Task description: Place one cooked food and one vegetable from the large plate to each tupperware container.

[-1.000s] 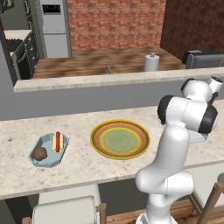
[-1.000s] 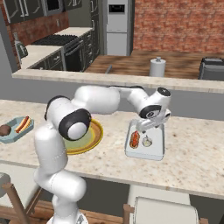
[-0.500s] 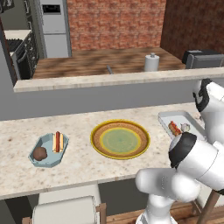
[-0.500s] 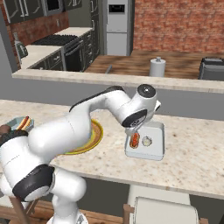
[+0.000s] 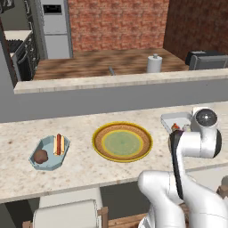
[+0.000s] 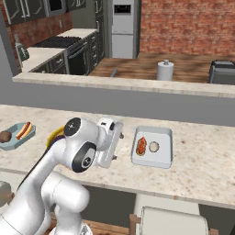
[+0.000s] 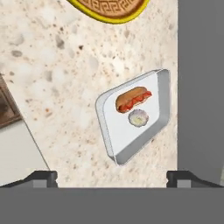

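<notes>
Fingers (image 7: 41, 177) are standing spread wide at the bottom of my hand view, gripping nothing and touching nothing. My gripper (image 7: 113, 178) is looking down from above the counter (image 7: 57, 65) at the grey-white tray (image 7: 151, 131). In that tray one hot dog (image 7: 132, 99) is lying just beside one pale bulb (image 7: 138, 118); whether they are touching I cannot tell. Off to my left, the light-blue tray (image 5: 46, 154) is carrying a second hot dog (image 5: 59, 144) and one dark brown lump (image 5: 41, 156), set slightly apart. That is making two trays, two hot dogs and two vegetables, one of each in each tray. The single round plate (image 5: 122, 141) is sitting on the counter between the two trays, its green centre showing bare.
</notes>
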Controlling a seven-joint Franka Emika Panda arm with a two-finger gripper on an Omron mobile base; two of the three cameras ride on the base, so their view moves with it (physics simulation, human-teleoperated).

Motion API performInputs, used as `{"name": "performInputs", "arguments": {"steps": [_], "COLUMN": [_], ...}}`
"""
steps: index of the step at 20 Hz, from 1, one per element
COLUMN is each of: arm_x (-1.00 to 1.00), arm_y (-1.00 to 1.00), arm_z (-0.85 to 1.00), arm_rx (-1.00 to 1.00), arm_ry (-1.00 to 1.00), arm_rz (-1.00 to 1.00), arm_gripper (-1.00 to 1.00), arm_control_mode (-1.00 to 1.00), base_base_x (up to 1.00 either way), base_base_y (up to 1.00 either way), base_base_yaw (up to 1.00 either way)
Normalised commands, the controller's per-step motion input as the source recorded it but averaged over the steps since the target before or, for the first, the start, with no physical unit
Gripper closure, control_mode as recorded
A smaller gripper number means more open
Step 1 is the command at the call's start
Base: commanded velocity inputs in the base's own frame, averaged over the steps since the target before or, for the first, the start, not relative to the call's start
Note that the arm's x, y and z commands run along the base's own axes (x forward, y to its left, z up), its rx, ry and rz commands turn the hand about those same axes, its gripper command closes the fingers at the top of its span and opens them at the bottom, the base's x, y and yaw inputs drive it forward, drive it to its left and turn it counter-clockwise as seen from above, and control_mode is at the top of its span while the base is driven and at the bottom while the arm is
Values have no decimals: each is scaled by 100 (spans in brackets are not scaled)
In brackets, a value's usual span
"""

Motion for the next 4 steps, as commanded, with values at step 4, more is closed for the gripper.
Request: {"name": "performInputs", "arguments": {"steps": [4], "arm_x": [-70], "arm_y": [100], "arm_z": [-86], "arm_rx": [-56], "arm_ry": [-1], "arm_rz": [11], "arm_gripper": [-100], "arm_control_mode": [-100], "base_base_x": [0], "base_base_y": [0], "base_base_yaw": [0]}}
